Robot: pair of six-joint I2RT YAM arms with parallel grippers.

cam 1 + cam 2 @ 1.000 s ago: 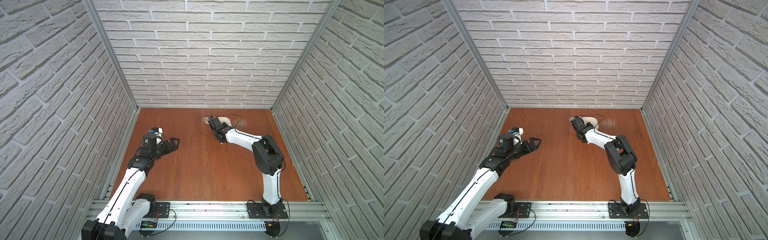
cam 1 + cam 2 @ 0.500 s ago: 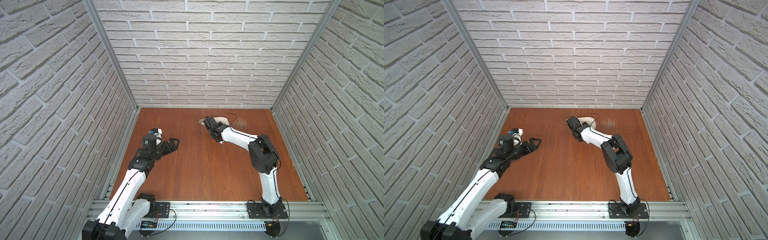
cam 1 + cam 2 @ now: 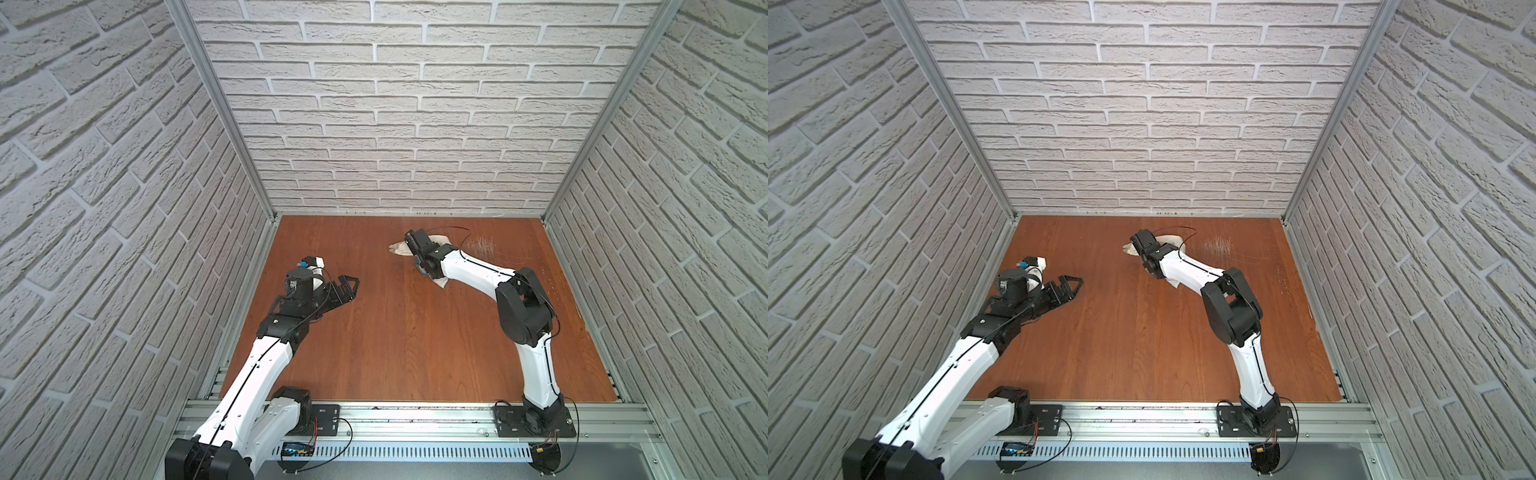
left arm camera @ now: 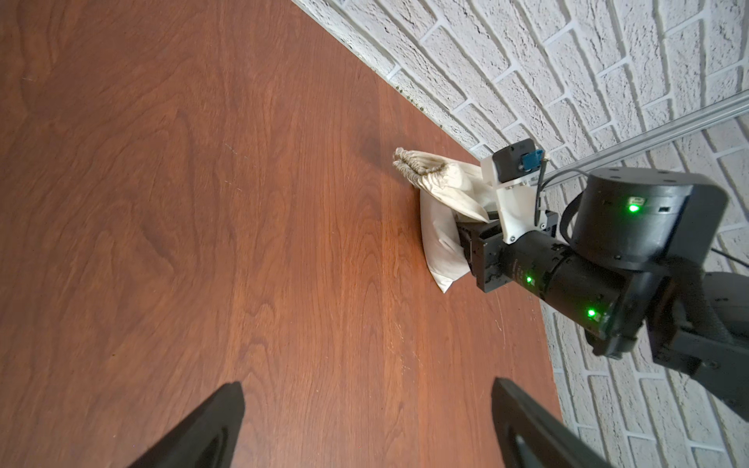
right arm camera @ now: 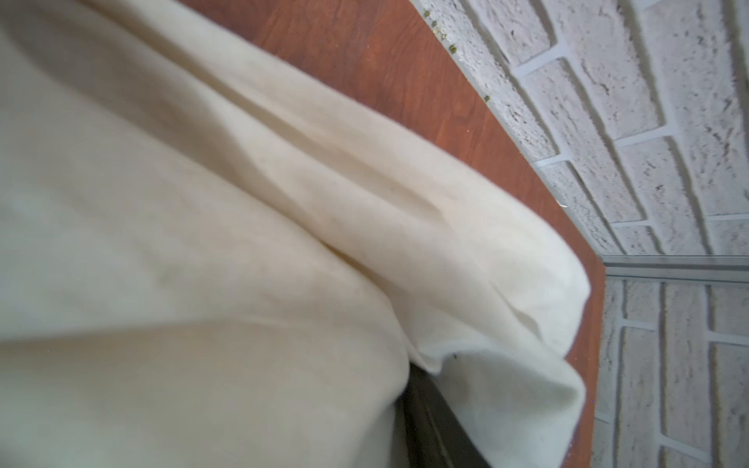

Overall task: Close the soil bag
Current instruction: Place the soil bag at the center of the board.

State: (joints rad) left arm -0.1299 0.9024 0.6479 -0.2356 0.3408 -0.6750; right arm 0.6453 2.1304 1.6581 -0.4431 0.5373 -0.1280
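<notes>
Toward the far edge of the tabletop (image 3: 415,353), right of centre, both top views show the soil bag (image 3: 398,248) under the right tool (image 3: 415,249); the left tool (image 3: 351,286) is well apart. Left wrist view: the left tool's jaws gape wide, and the bag's gathered neck (image 4: 409,166) is bunched. Right wrist view: cloth fills most of the frame, so I cannot tell whether that tool grips it.

The soil bag (image 3: 398,248) (image 3: 1129,248) was a small cream cloth sack, soft and wrinkled, lying on the wood near the centre of the frame in both top views, mostly hidden there. The left wrist view showed its gathered neck (image 4: 409,166) drawn into tight pleats, and its loose folds (image 5: 202,243) filled most of the right wrist view
</notes>
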